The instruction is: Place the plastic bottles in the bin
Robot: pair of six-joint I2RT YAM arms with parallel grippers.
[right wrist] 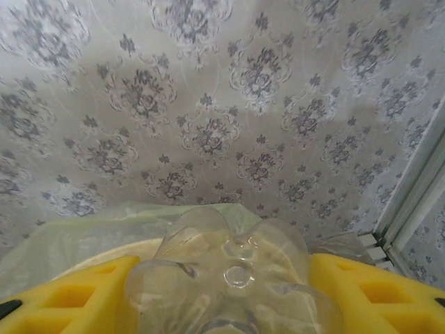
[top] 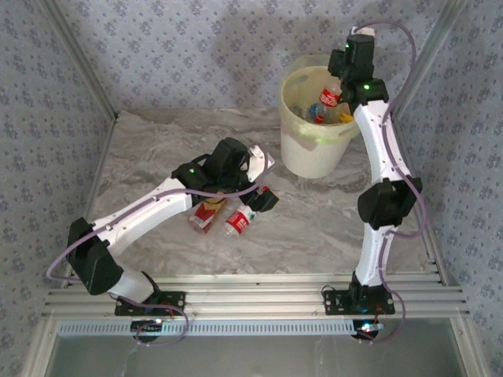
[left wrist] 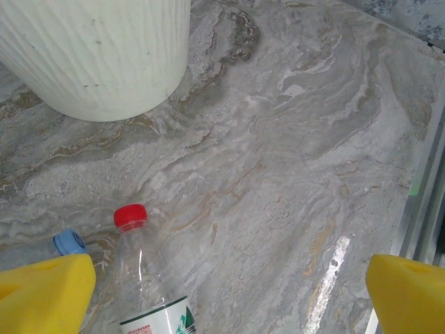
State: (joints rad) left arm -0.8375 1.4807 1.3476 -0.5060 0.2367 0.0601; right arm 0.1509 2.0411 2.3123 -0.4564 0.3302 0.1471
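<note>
Over the far-right bin [top: 313, 154] | my right claw [right wrist: 233, 300] grips a bottle [right wrist: 235, 245] | step: drop-off | next, likely: let go | left claw [left wrist: 226, 296] wide, empty.

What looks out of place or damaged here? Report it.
A red-labelled bottle, seemingly flattened, and a red-capped bottle lie on their sides on the table, short of the bin, which stands upright. Nothing looks spilled.
</note>
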